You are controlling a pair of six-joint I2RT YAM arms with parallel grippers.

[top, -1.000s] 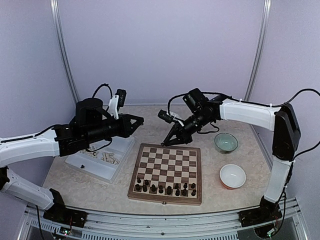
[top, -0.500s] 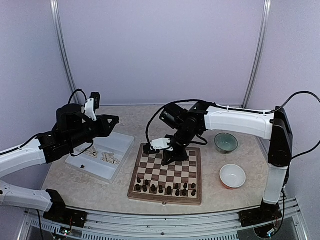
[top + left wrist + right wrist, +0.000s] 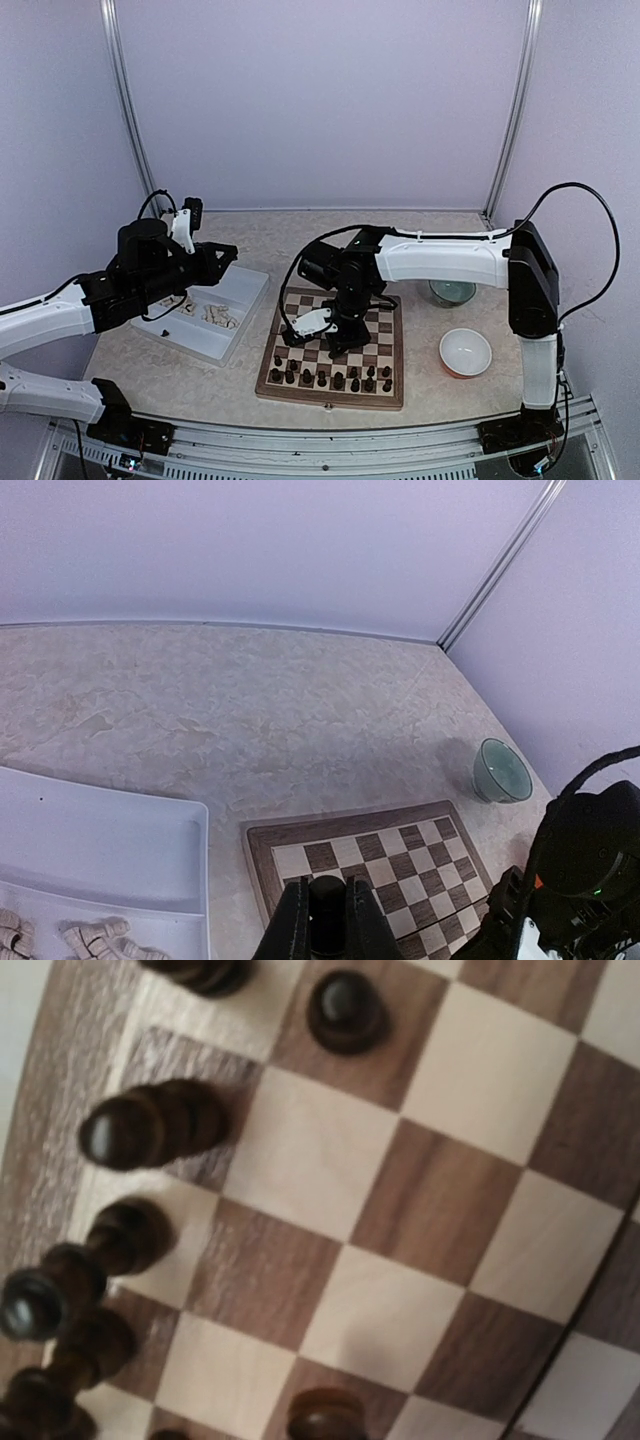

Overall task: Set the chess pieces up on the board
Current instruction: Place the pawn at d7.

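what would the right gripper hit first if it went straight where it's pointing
Likely the board, on a bare square beside the dark pieces: the right gripper points steeply down at it. Exact square unclear.

The top view looks down from behind the arm bases [image 3: 515, 435] across the whole counter [image 3: 180, 365]. The left wrist view faces the far wall [image 3: 250, 550]. The right wrist view sits close over the board [image 3: 430, 1200], which all three share.

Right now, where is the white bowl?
In the overhead view, the white bowl sits on the right side, just right of the chessboard. It is closer to the front edge than the green bowl behind it.
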